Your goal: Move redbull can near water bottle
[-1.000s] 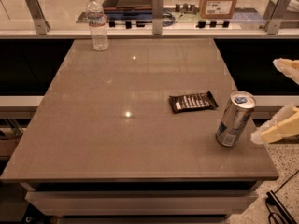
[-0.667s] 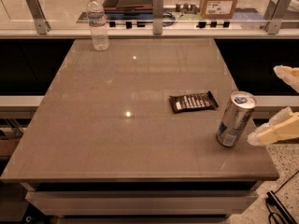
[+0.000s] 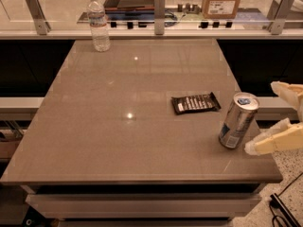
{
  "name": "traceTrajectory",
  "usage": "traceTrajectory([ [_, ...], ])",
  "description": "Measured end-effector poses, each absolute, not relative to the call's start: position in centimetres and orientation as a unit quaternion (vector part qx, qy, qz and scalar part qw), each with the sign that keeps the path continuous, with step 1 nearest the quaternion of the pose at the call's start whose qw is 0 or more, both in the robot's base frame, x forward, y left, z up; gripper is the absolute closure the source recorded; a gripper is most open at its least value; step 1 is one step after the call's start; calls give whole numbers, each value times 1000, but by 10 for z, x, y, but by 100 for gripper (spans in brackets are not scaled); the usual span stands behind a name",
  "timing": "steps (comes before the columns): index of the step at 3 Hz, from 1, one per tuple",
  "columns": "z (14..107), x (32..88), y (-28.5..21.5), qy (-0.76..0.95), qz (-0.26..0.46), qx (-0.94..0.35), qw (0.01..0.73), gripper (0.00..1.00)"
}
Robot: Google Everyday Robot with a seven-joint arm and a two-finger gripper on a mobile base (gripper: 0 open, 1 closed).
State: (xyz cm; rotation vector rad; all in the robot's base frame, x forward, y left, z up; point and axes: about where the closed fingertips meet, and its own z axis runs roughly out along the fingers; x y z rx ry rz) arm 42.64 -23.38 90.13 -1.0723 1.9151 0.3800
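The redbull can (image 3: 238,120), a slim silver can with blue patches near its base, stands near the table's right front corner. The water bottle (image 3: 98,23), clear with a white cap, stands upright at the far left of the table (image 3: 118,126), far from the can. My gripper (image 3: 261,117) is at the right edge of the view, just right of the can. It is open, with one pale finger (image 3: 286,92) behind the can's level and the other finger (image 3: 274,142) close to the can's base. It holds nothing.
A flat black snack wrapper (image 3: 195,102) lies just left of and behind the can. A rail with metal posts (image 3: 159,7) runs along the table's far edge, with a cardboard box (image 3: 222,0) behind it. Floor shows at the lower right.
My gripper has edged a little left toward the can, its lower finger now nearer the can's base. The can, wrapper and bottle have not moved.
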Motion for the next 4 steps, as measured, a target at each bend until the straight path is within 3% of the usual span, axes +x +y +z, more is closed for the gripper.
traceTrajectory([
  [4, 880, 448, -198, 719, 217, -379, 541, 0],
])
